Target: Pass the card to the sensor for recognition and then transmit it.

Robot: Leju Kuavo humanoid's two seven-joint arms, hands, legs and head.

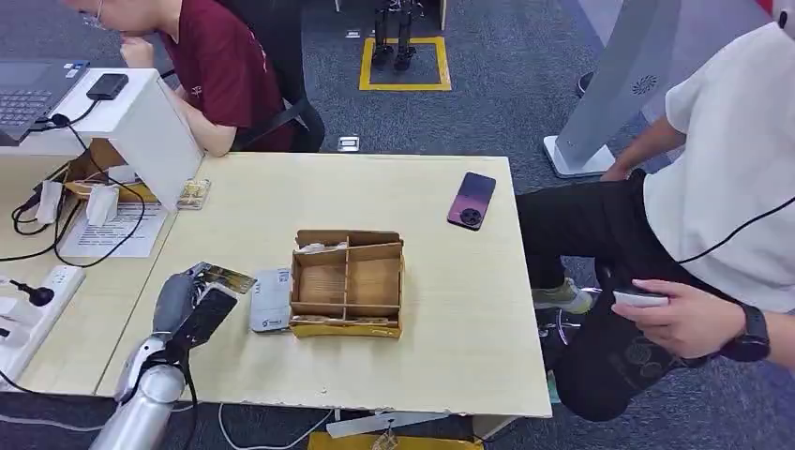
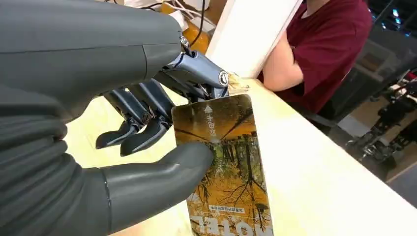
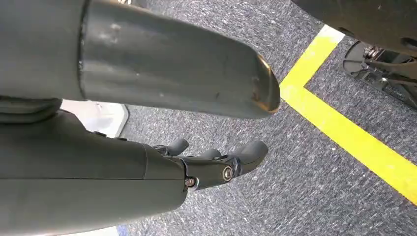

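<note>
My left hand hovers over the pale wooden table near its front left, and pinches a card printed with yellow autumn trees. Up close, the card sits between the thumb and the darker fingers. Just right of the hand lies a small white sensor box, flat on the table. My right hand hangs above grey carpet, fingers loosely curled with nothing in them.
A wooden divided box stands right of the sensor. A dark phone lies near the far right edge. A white stand, cables and a power strip crowd the left. One person sits behind the table, another at the right.
</note>
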